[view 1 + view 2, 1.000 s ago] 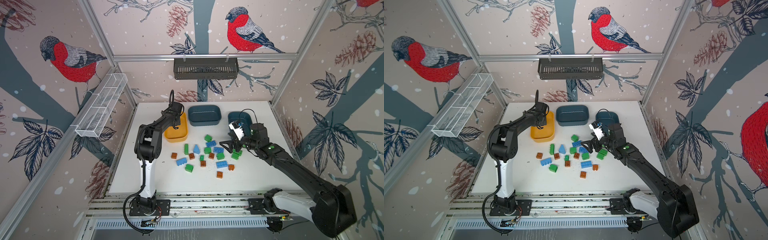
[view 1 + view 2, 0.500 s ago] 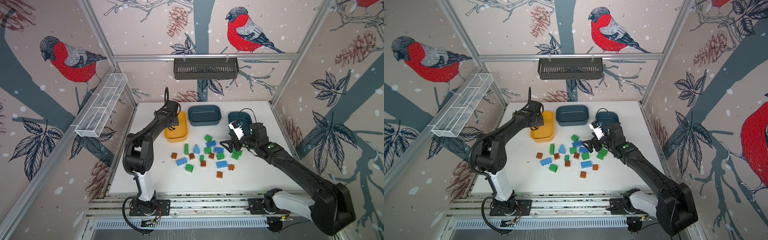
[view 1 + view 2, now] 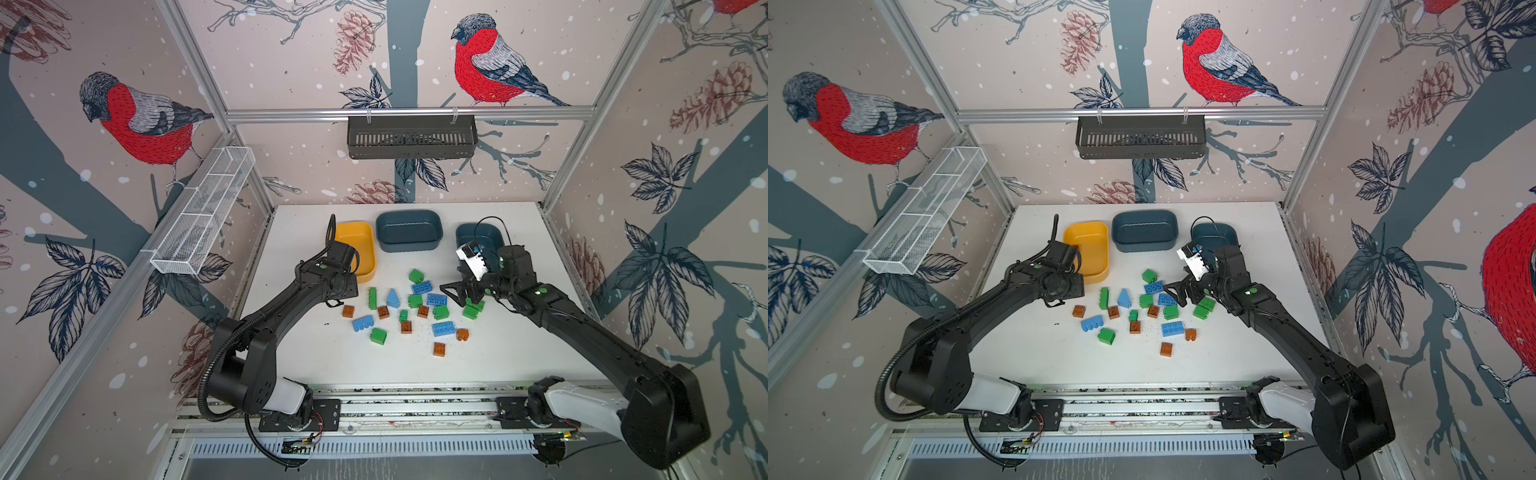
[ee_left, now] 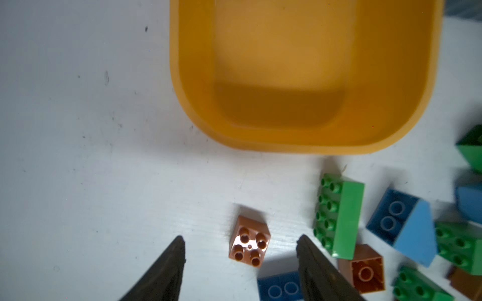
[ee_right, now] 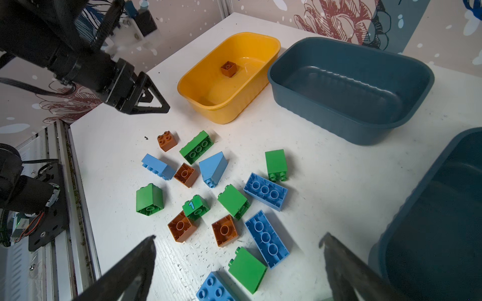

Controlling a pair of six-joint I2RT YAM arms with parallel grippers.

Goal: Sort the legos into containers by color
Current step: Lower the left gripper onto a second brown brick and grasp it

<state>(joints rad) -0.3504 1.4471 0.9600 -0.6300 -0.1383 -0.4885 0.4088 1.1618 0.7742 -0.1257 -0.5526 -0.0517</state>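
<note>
Several brown, green and blue legos [image 3: 409,307] lie loose mid-table. Behind them stand the containers: a yellow tub [image 3: 371,257] and two dark teal tubs [image 3: 409,245] [image 3: 465,237]. In the right wrist view one brown brick [image 5: 229,69] lies in the yellow tub [image 5: 229,109]. My left gripper [image 4: 240,239] hangs open just in front of that tub, its fingers either side of a studs-up brown brick [image 4: 249,243] on the table and clear of it. At the right side of the pile my right gripper [image 5: 237,241] is wide open above a green brick [image 5: 247,269], holding nothing.
A white wire mesh tray [image 3: 203,220] hangs on the left wall and a dark slotted basket [image 3: 411,137] on the back wall. Metal frame posts border the table. The right teal tub [image 5: 443,208] is close beside my right gripper.
My left gripper has opened and drawn back from over the yellow tub to the brown brick on the table. The right arm has not moved.
</note>
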